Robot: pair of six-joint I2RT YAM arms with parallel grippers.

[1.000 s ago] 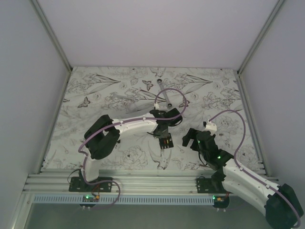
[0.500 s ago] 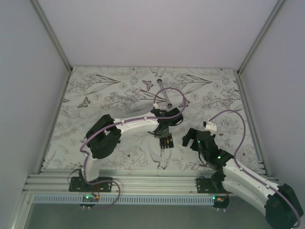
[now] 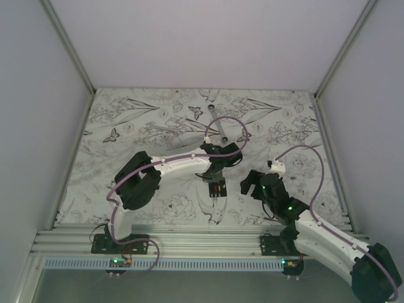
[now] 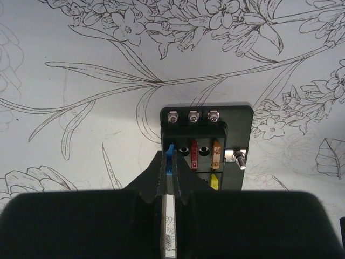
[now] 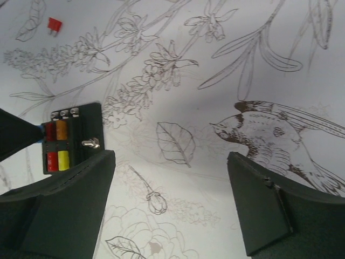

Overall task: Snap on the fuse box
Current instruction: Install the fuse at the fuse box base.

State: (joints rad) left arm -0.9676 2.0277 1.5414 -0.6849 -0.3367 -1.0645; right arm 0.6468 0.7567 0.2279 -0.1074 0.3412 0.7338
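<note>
At bench (image 4: 81, 54) centre | left gripper (image 4: 169, 164) clamped on blue fuse (image 4: 170, 152) at fuse box (image 4: 207, 135) | right gripper (image 5: 168, 172) apart, nothing held | fuse to be pressed straight down, box steadied

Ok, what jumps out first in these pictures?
The black fuse box sits in the middle of the flowered table. The left claw is pinched shut on a blue fuse at its slot; the right claw stands open beside it. A loose red fuse lies apart.
</note>
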